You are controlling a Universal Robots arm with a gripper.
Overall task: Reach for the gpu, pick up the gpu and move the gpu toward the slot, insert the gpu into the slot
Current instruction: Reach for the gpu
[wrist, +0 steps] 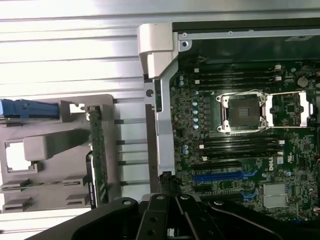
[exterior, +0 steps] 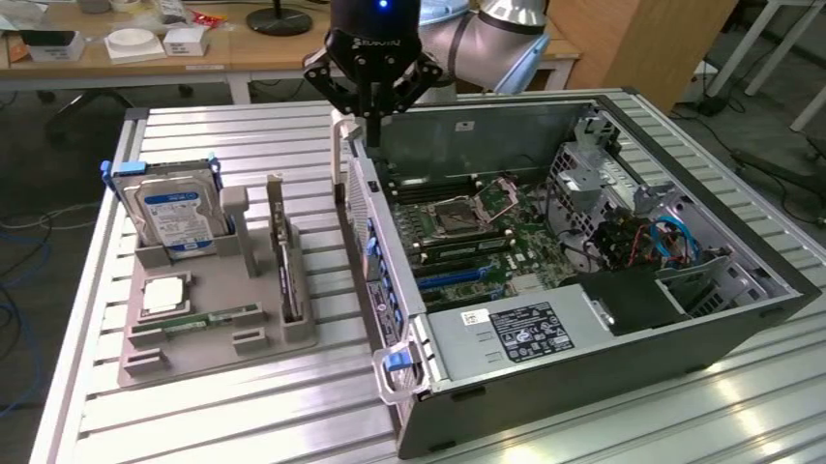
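**Figure.** The tool point(exterior: 370, 128) hangs point-down above the far end of the open computer case point(exterior: 606, 387). Its two fingers are pressed together with nothing between them. It is well apart from the gpu and higher than it.

Below the tool, the case lies on its side with the cover off. This turns the motherboard point(exterior: 516, 232) face up, so a card can be lowered straight in from above. The slot point(exterior: 455, 275), a long blue connector, runs between the black memory slots point(exterior: 442, 246) and the power supply point(exterior: 516, 333), and it stands bare.

Toward the exterior view's left, on the ribbed worktop point(exterior: 258, 416), a grey fixture point(exterior: 193, 362) keeps the loose parts in set pockets. The gpu point(exterior: 285, 275) stands on edge in a groove of the fixture, just beside the case wall, with its top edge free. By my reading, this pose offers thin faces for a pinch and suits a straight drop into the slot. A hard drive point(exterior: 181, 217) stands upright in the fixture; a memory stick point(exterior: 213, 316) stands on its long edge nearer the front. The reach has not yet arrived at the card.
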